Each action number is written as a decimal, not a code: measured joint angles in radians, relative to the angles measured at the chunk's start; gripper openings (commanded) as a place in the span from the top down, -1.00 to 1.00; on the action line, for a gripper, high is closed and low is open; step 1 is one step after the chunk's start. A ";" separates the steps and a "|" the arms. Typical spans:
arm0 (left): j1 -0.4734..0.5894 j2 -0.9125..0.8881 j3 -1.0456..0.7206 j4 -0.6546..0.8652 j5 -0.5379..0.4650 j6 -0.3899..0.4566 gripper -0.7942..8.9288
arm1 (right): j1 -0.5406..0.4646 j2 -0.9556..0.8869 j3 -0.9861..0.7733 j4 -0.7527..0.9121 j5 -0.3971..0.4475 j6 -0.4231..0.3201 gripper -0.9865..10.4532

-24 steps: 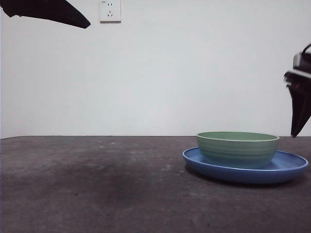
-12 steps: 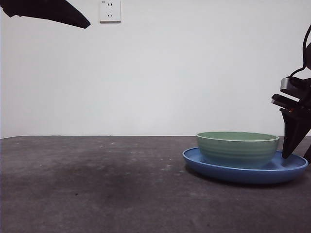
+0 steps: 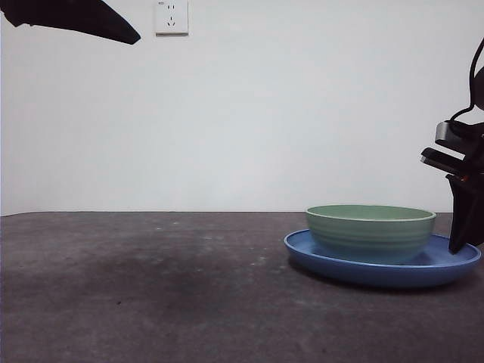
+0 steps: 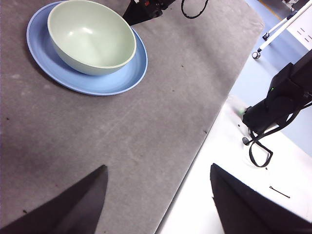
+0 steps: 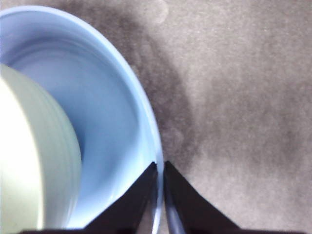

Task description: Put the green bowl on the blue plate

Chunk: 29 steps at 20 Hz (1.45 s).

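**Bowl seated on the plate; my right jaws pinch the plate's rim**

At the far left of the front view my left gripper waits high above the counter, its jaws spread wide with nothing between them, as my left wrist camera shows. A wall socket sits on the white wall beside it.

Moving right across the bare dark counter, I come to the green bowl. It stands upright inside the blue plate, nearer the plate's left side, its rim level. From my left wrist the bowl also looks fully within the plate's raised rim.

At the right edge, my right gripper is down at the plate's right rim, clear of the bowl. Its jaws are nearly together, and the thin blue rim appears to run up between them; they seem to clamp it.

I judge the placing itself done. What is in hand looks like a grip on the plate. Next I would keep the right jaws shut, lift the plate with the bowl and carry it left, slowly, so the plate does not tip or slide and the bowl keeps its seat.
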<state>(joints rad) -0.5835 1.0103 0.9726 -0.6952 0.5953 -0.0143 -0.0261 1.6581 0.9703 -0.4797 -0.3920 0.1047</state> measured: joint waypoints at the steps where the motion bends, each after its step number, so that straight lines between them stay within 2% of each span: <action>1: 0.000 0.000 0.000 -0.006 0.000 0.000 0.14 | 0.000 0.000 0.000 0.001 -0.010 0.000 0.81; 4: 0.000 0.000 0.000 -0.028 0.000 0.000 0.14 | 0.000 0.000 0.000 0.002 -0.070 0.007 0.81; 13: 0.000 0.000 0.000 -0.037 0.000 0.000 0.14 | 0.069 -0.091 0.001 0.031 -0.135 0.069 0.81; 19: 0.000 0.000 0.000 -0.033 0.000 0.002 0.14 | 0.220 -0.091 0.002 0.151 -0.135 0.179 0.81; 22: 0.000 0.000 0.000 -0.033 0.000 0.002 0.14 | 0.301 -0.090 0.002 0.224 -0.101 0.244 0.81; 26: 0.000 0.000 0.000 -0.033 0.000 0.002 0.14 | 0.349 -0.057 0.019 0.281 -0.098 0.308 0.81; 29: 0.000 0.000 0.000 -0.033 0.000 0.002 0.14 | 0.368 0.004 0.050 0.283 -0.070 0.325 0.81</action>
<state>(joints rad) -0.5835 1.0103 0.9726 -0.7284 0.5953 -0.0128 0.3416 1.6619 1.0199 -0.1970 -0.4618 0.4297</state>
